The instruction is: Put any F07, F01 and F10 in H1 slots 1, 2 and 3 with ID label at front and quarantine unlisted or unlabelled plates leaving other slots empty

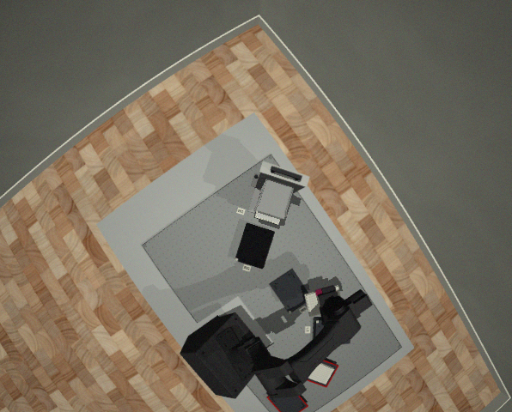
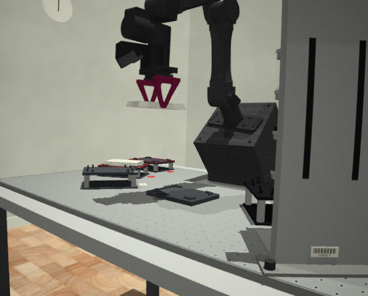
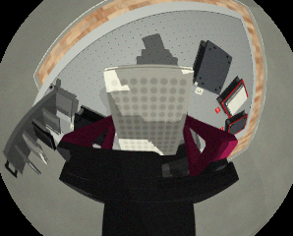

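Plate (image 2: 155,104) in my gripper (image 2: 157,90), clamped by its long sides, hangs level high above the table (image 2: 178,222) near the low dark nest (image 2: 182,194); I judge it light, rigid, slick plastic, best held mid-length.

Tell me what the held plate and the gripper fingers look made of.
Plate: probably matte off-white plastic, judging by its even pale faces and moulded well grid in the wrist view. Fingers: likely dull maroon plastic or coated metal; flat, glossless open triangles.
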### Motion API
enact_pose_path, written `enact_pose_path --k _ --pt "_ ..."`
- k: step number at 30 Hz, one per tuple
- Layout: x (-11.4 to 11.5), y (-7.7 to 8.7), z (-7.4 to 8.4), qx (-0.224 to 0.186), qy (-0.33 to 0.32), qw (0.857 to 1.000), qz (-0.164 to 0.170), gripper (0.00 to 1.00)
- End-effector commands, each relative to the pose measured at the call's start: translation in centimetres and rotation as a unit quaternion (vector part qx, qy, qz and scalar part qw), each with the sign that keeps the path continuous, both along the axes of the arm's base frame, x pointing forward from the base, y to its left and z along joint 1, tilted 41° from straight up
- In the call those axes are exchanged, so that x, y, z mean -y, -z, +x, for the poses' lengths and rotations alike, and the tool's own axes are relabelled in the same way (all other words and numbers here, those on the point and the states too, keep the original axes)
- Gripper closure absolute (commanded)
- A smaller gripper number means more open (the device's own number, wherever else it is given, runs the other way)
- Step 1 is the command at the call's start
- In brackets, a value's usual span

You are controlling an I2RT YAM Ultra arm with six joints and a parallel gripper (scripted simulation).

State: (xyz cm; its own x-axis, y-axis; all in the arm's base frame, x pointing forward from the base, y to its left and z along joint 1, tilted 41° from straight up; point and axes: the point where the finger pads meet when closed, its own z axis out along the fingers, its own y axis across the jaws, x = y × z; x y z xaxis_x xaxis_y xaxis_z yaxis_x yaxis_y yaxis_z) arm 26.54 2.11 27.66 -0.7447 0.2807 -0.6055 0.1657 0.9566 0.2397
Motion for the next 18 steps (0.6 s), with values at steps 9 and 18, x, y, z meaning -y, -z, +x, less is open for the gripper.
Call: enact_pose_path --k 9,18 --pt "2.4 -0.2 0.1 0.004 0.014 0.999 0.033 0.14" --pt "4.7 -0.1 0.3 0.003 0.014 0.999 0.032 0.14"
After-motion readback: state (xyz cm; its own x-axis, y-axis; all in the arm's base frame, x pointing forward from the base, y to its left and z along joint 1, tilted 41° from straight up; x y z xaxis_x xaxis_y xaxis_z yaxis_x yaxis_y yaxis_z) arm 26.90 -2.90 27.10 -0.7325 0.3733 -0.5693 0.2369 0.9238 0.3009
